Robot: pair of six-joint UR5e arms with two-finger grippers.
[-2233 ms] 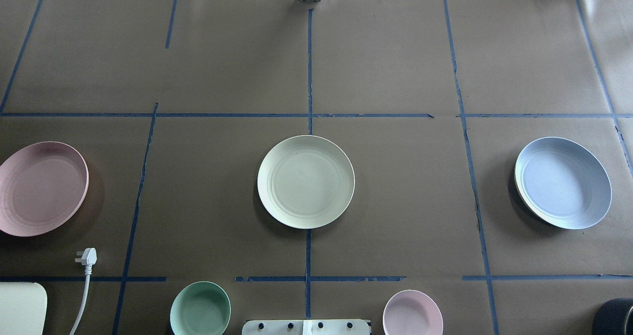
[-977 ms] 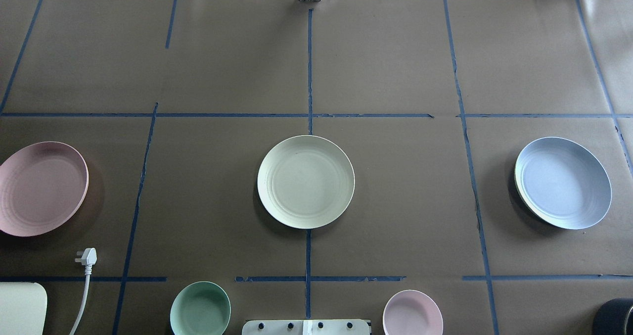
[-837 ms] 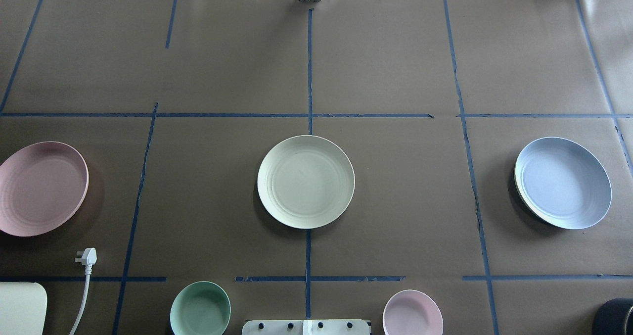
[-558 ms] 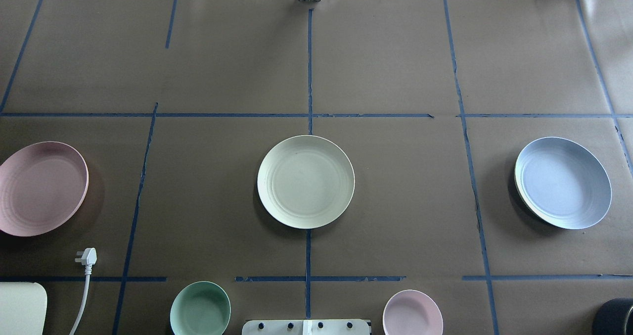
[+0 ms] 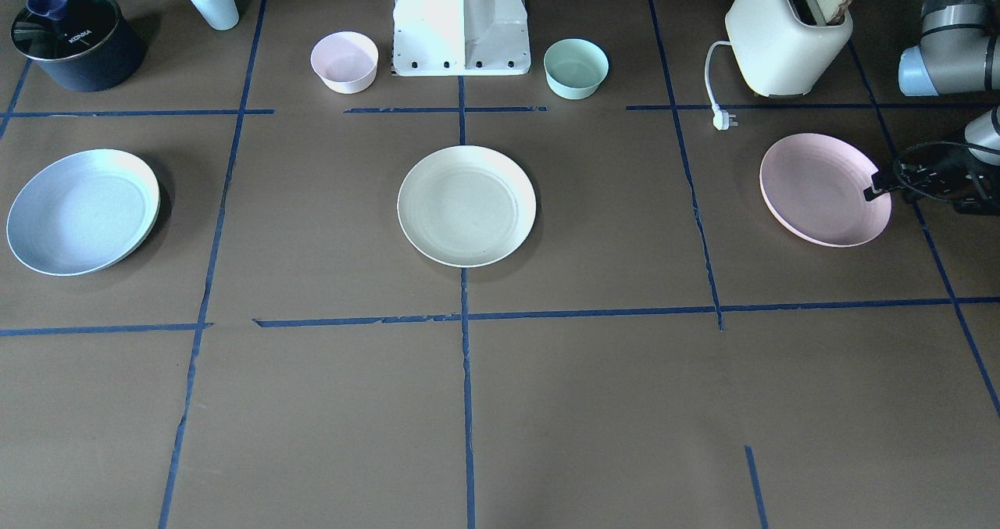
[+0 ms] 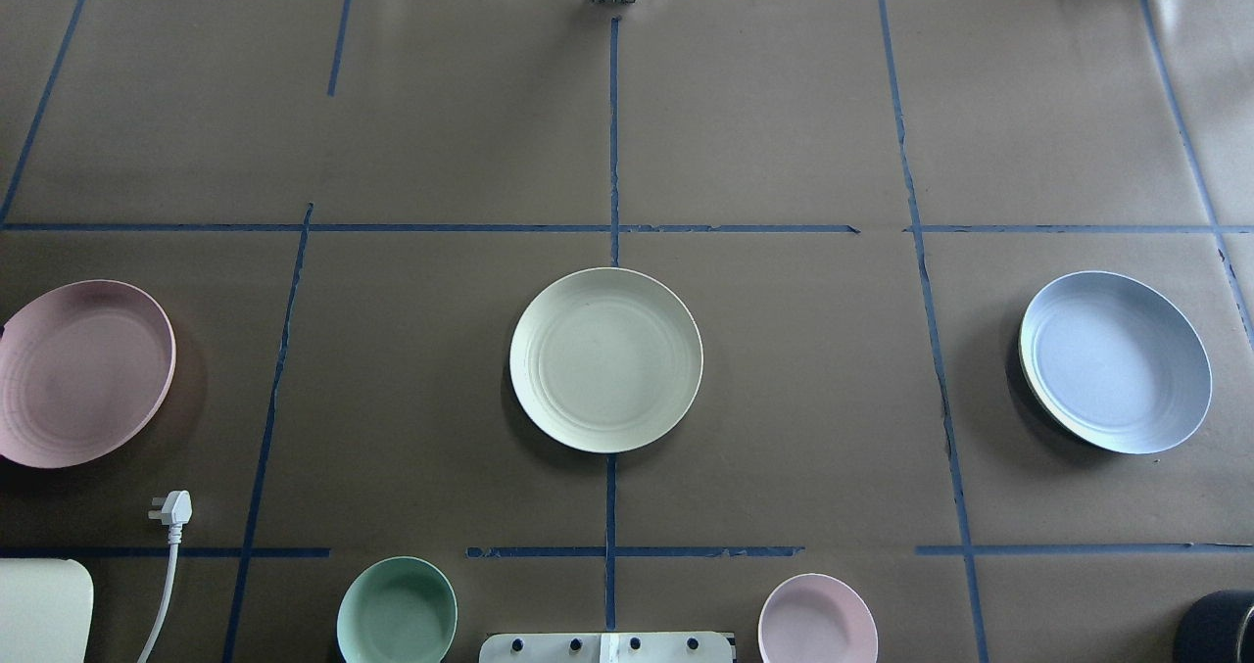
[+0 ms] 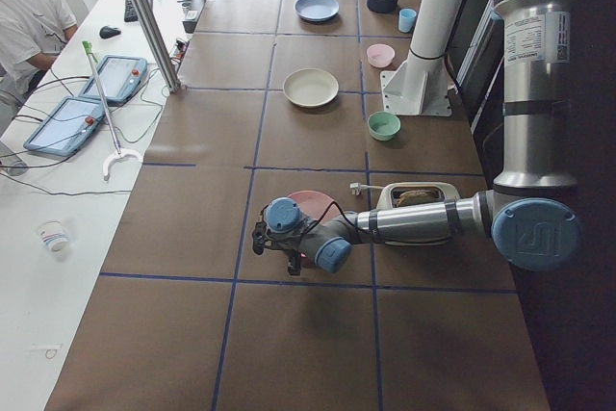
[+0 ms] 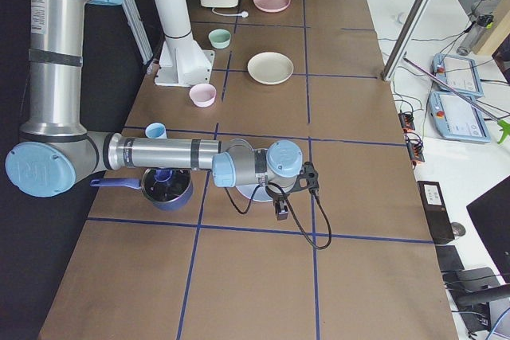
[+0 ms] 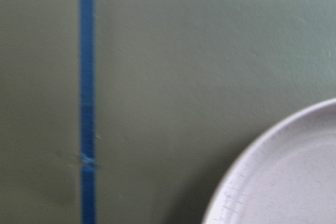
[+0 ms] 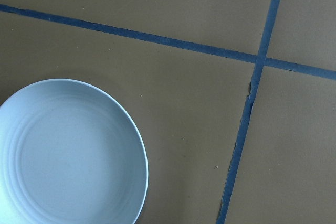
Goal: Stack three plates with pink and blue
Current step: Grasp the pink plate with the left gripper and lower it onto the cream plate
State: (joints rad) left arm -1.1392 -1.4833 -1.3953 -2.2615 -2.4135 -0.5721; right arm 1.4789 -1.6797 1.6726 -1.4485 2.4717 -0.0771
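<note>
Left gripper [image 5: 870, 192] at pink plate [image 5: 820, 193] rim, right gripper [image 8: 281, 212] beside blue plate [image 6: 1115, 361] — both are open.

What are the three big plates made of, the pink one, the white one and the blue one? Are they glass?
Probably not glass. The pink plate, the cream-white plate and the blue plate look like matte plastic. Each is one solid pastel colour, not see-through, with only a soft dull sheen and moulded rings inside the rim. Glazed ceramic would likely shine more, though I cannot be sure.

Pink plate [image 6: 83, 373], cream plate [image 6: 605, 359], blue plate [image 6: 1115, 361], ring-patterned.
</note>
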